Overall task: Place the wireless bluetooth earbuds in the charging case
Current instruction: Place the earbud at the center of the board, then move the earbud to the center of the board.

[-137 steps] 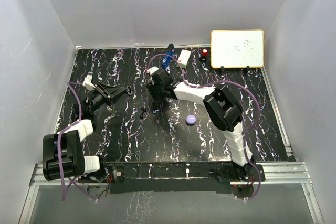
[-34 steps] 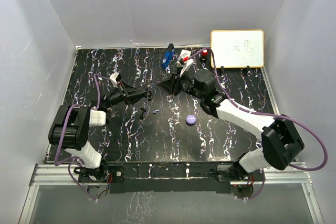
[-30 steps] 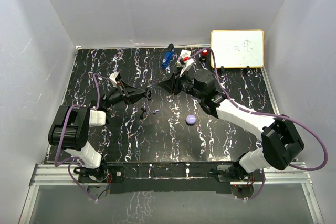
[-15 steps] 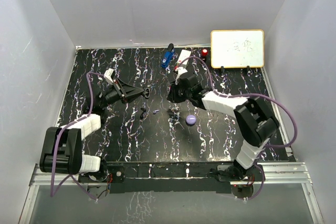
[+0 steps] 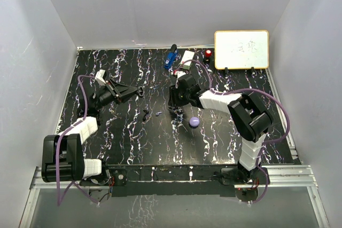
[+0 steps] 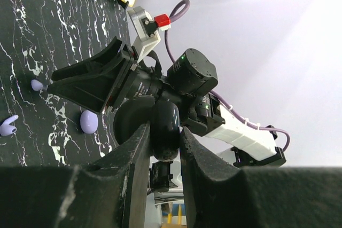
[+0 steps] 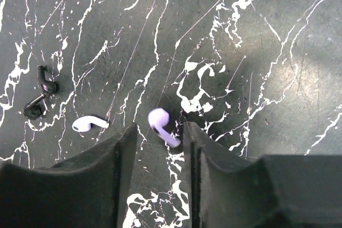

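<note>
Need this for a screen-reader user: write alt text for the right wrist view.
Open right fingers straddle a lavender earbud lying on the black marbled table, seen from above. Further left in the frame lie a paler earbud and two black earbuds.

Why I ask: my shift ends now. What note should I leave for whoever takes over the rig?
Left gripper: shut on a dark round piece; I cannot tell if it is the case.
Right gripper: open, fingers either side of a lavender earbud, not gripping it.
A second lavender earbud and the two black earbuds lie loose on the table. A lavender puck sits nearby.
Done: no earbud visibly seated.
Left: close on the earbud, seat it in its case, then the others.
</note>
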You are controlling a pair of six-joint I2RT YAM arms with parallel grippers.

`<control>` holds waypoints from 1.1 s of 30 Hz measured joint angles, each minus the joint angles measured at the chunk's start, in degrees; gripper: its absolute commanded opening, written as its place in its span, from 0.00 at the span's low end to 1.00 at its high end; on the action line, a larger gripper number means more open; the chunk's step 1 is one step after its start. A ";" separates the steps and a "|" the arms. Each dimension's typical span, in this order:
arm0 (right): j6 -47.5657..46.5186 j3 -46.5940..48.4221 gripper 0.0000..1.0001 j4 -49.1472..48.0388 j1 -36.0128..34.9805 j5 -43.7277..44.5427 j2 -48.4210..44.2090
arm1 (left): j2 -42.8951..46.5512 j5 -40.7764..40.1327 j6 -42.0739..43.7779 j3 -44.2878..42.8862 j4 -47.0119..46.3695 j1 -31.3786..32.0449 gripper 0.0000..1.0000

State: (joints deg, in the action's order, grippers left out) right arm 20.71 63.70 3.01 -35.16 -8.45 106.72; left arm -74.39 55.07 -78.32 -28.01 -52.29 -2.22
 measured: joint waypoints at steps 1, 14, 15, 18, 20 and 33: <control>-0.22 0.22 0.50 0.07 -0.07 0.13 0.02 | 0.00 0.11 -0.11 0.02 -0.02 -0.33 0.00; -2.80 6.47 0.53 0.57 -6.75 1.31 1.09 | 0.61 2.80 -1.42 0.81 -0.63 -5.64 0.00; -2.86 7.74 0.53 0.57 -8.07 1.42 1.70 | 0.76 2.91 -1.49 0.83 -0.66 -5.97 0.00; -2.95 10.62 0.52 0.57 -11.45 1.49 4.07 | 1.22 3.45 -1.86 0.94 -0.87 -7.10 0.00; -3.04 11.34 0.52 0.96 -13.31 1.73 5.20 | 1.44 3.98 -2.21 0.98 -0.90 -7.91 0.00; -2.58 12.13 0.52 3.67 -18.14 4.26 8.02 | 2.71 5.95 -3.28 1.92 -1.29 -11.80 0.00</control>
State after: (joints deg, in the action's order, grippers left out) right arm 18.13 75.83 6.68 -53.30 -4.19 114.74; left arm -71.68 61.01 -81.60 -26.09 -53.58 -14.02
